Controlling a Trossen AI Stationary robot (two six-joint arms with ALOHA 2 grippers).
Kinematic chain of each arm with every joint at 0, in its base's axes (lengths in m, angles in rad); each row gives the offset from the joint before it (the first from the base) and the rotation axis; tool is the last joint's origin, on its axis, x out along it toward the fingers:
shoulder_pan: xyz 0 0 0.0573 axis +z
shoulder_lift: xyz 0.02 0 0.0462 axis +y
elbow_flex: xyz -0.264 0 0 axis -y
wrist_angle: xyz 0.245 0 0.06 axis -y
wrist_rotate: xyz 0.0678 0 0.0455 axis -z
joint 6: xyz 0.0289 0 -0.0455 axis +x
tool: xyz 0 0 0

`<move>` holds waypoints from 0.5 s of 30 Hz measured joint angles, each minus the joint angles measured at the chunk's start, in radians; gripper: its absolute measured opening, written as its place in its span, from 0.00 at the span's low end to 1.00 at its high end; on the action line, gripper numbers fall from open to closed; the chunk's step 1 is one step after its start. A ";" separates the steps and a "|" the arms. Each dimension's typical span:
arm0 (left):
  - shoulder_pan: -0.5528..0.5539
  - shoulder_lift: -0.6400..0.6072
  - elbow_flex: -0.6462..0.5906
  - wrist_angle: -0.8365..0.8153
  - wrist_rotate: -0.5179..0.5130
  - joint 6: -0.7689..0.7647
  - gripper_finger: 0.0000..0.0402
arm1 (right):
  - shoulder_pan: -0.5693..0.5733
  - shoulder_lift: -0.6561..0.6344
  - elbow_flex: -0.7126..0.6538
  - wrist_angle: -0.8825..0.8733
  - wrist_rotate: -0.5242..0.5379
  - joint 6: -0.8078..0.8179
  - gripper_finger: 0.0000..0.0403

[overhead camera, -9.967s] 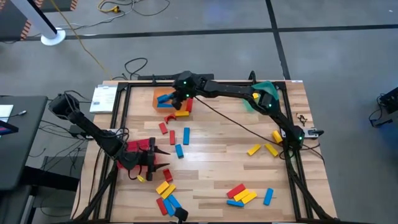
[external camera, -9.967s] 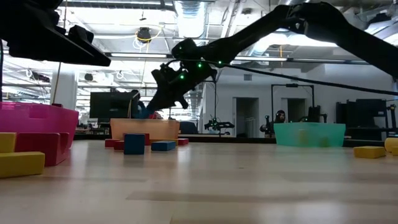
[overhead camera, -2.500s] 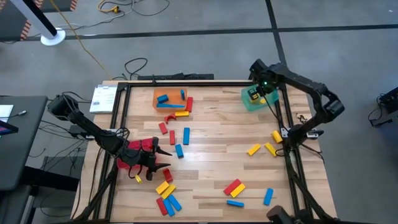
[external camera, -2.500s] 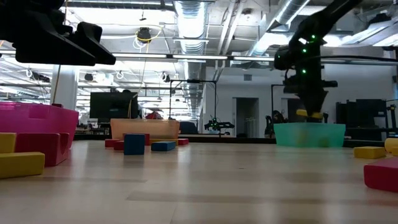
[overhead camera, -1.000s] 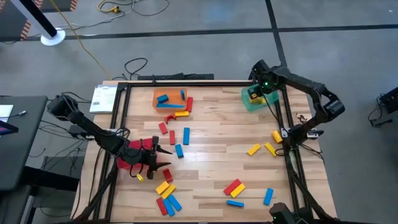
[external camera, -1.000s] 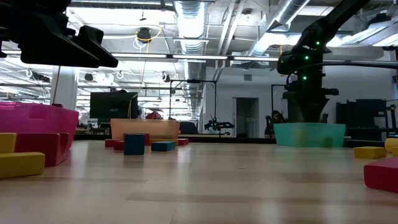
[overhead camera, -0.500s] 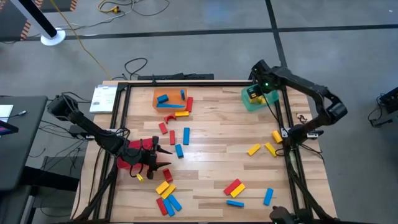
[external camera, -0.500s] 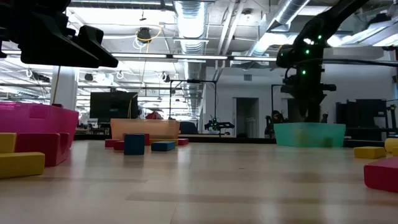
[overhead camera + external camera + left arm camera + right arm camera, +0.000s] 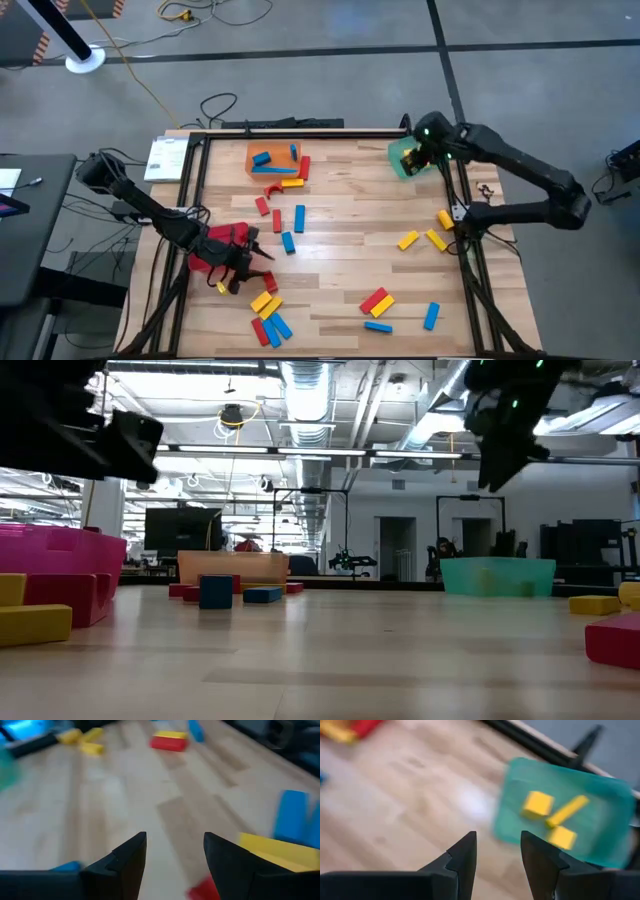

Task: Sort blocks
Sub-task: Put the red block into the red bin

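Blocks (image 9: 377,301) lie scattered across the wooden counter (image 9: 350,230). The right gripper's (image 9: 497,851) fingers hang parted and empty over the green bin (image 9: 600,815) at one o'clock. The left gripper's (image 9: 175,851) fingers are also apart, holding nothing, at eight o'clock.

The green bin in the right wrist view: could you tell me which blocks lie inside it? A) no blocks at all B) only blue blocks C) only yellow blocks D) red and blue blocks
C: the green bin holds three yellow blocks and no other colour, seen past the right gripper's open, empty fingers.
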 joint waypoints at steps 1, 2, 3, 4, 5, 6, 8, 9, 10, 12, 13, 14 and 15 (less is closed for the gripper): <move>0.000 0.000 0.000 -0.005 0.025 -0.008 0.48 | 0.039 -0.017 0.000 -0.004 -0.001 0.018 0.41; 0.000 0.000 0.000 -0.011 0.047 -0.017 0.48 | 0.080 -0.030 0.000 -0.007 -0.001 0.037 0.41; 0.000 0.000 0.000 -0.017 0.049 -0.028 0.48 | 0.120 -0.042 0.000 -0.007 -0.001 0.055 0.41; 0.000 0.000 0.000 -0.025 0.046 -0.042 0.48 | 0.157 -0.051 0.000 -0.006 -0.001 0.071 0.41; 0.002 0.000 0.000 -0.036 0.040 -0.056 0.48 | 0.195 -0.056 0.000 -0.006 -0.001 0.087 0.41; 0.007 0.000 0.003 -0.053 0.031 -0.064 0.48 | 0.234 -0.058 0.000 -0.005 -0.001 0.102 0.41; 0.021 0.000 0.014 -0.087 0.008 -0.071 0.48 | 0.308 -0.057 0.000 0.001 0.000 0.132 0.41; 0.032 0.000 0.024 -0.101 -0.008 -0.070 0.48 | 0.345 -0.050 0.000 0.004 0.001 0.144 0.41; 0.046 0.000 0.033 -0.111 -0.017 -0.062 0.48 | 0.381 -0.043 0.000 0.009 0.002 0.159 0.41; 0.080 0.003 0.053 -0.140 -0.033 -0.031 0.48 | 0.447 -0.020 0.000 0.022 0.003 0.178 0.41; 0.099 0.004 0.067 -0.164 -0.034 -0.009 0.48 | 0.481 -0.007 0.000 0.034 0.003 0.189 0.41; 0.115 0.005 0.080 -0.190 -0.034 0.016 0.48 | 0.511 0.006 0.000 0.046 0.004 0.198 0.41; 0.133 0.005 0.095 -0.219 -0.034 0.043 0.48 | 0.539 0.022 0.000 0.055 0.004 0.205 0.41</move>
